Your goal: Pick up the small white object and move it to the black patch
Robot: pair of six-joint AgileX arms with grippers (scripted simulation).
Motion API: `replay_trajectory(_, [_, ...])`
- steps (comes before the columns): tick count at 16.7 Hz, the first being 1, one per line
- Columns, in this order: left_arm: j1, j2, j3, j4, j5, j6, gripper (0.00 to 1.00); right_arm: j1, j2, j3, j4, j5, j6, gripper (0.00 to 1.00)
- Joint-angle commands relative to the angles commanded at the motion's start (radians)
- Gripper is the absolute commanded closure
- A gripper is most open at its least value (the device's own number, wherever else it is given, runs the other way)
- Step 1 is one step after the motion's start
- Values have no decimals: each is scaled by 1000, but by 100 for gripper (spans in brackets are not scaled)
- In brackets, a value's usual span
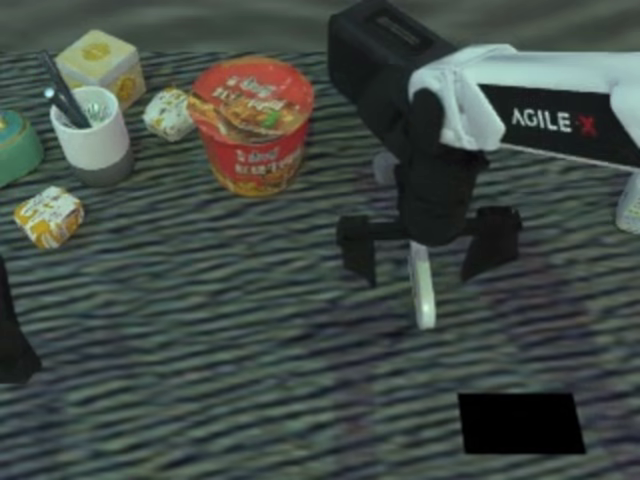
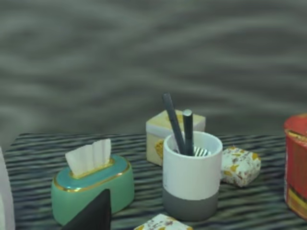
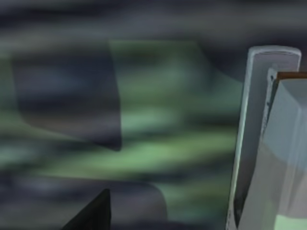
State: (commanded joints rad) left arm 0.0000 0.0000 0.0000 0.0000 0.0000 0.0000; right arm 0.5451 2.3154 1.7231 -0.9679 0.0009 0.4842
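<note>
Alignment is what the right tool's (image 1: 429, 255) pose seems to be arranged for: the right arm is reached in from the top view's right side, and its two dark fingers (image 1: 357, 247) are spread wide apart, one on either side of the small white object (image 1: 425, 290). Nothing is clamped; a clear gap is seen between each finger and the bar. The bar is laid flat on the desk (image 1: 220, 330), its long axis running away from the wrist, so that its far end sticks out past the fingertips while its near end is hidden under the black wrist housing. Held this way, the fingers can be closed across the bar's narrow width, which is judged the likely reason for the pose. Whether the tool is low enough to grip cannot be told from above. In the right wrist view a pale upright edge is seen close by, but it cannot be identified with certainty.

The black patch (image 1: 520, 422) is placed near the lower right of the top view, apart from the bar and unobstructed.

The left tool (image 1: 12, 345) is parked at the left edge of the desk; its state cannot be told.
</note>
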Motion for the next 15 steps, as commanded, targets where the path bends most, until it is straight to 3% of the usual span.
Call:
replay_trajectory(6, [0,0,0,0,0,0,0,1,17,-31,39,0,2,0])
replay_trajectory(15, [0,0,0,0,0,0,0,1,17,-31,39,0,2,68])
